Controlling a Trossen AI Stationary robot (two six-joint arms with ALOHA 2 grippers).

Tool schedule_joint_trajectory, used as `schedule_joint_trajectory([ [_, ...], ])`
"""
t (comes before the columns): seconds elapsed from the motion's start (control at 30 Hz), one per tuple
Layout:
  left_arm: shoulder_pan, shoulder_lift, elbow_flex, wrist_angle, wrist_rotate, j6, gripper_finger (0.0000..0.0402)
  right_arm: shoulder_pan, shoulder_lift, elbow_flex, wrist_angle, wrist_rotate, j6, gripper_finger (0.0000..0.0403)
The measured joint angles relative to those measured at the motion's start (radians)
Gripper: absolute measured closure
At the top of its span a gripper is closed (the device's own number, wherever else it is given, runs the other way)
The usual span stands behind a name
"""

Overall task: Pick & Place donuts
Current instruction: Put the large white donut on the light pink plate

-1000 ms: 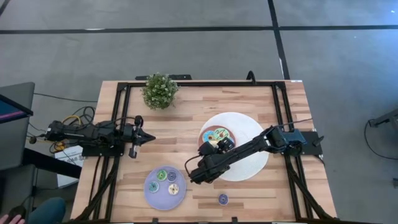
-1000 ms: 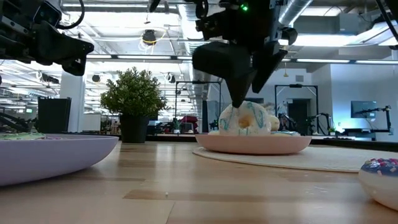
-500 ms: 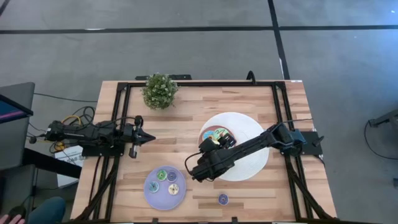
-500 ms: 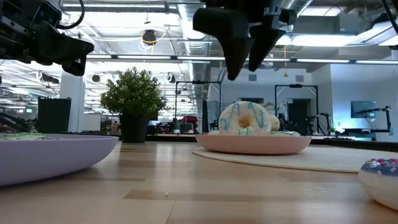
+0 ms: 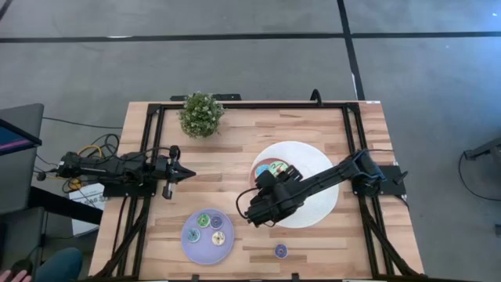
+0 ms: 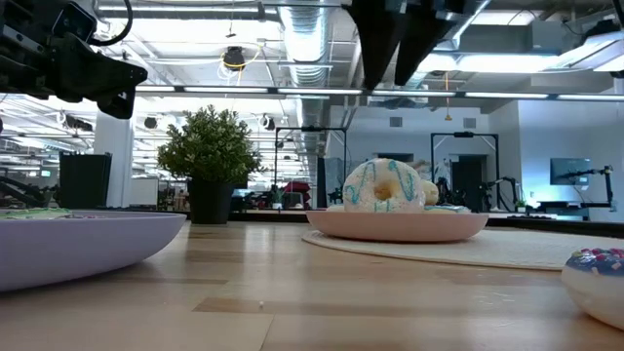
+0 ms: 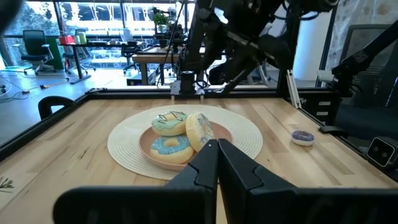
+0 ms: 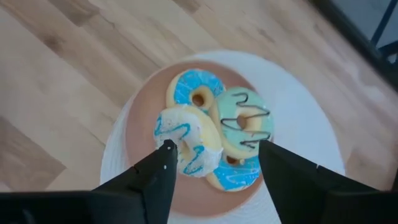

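1. On the pale wooden table (image 5: 235, 168), the round lavender plate (image 5: 191, 244) near the front edge carries four tiny toy donuts (image 5: 212, 229), green, purple, teal and tan as far as I can tell from above. They look like the part of the job already done.

2. The larger iced donuts (image 8: 211, 134) are piled on the flat pink plate (image 8: 140, 112), which sits on a white woven mat (image 5: 317, 160). One has bright blue icing, one pale green with dark stripes, one white with blue squiggles leaning on edge, and another blue one shows beneath.

3. A small purple sprinkled donut (image 5: 280, 251) lies alone on the wood, well apart from both plates, to the right of the lavender one.

4. The right gripper (image 8: 214, 152) hangs above the pink plate with its jaws spread apart and nothing between them; the wrist view shows the white donut framed under the gap.

5. The left gripper (image 7: 217, 152) waits over the table's left side, its jaws pressed together and holding nothing.

6. My guess is the work is partway: the pile and the stray purple ring remain to be moved.
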Motion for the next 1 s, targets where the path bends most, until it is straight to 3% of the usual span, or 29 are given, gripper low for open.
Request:
schedule_joint_trajectory([
  [0.2,0.000,0.000,0.000,0.000,0.000,0.000,0.0401,-0.059,0.062,-0.002,0.056,-0.178,-0.053,0.0235],
  [0.5,0.000,0.000,0.000,0.000,0.000,0.000,0.0402,-0.116,0.086,-0.001,0.055,-0.203,-0.064,0.0393],
  [0.67,0.000,0.000,0.000,0.000,0.000,0.000,0.0402,-0.143,0.086,-0.001,0.067,-0.307,-0.124,0.0386],
  [0.83,0.000,0.000,0.000,0.000,0.000,0.000,0.0401,-0.152,0.086,-0.001,0.088,-0.292,-0.139,0.0400],
  [1.0,0.000,0.000,0.000,0.000,0.000,0.000,0.0402,-0.175,0.084,-0.018,0.123,-0.402,-0.199,0.0402],
])
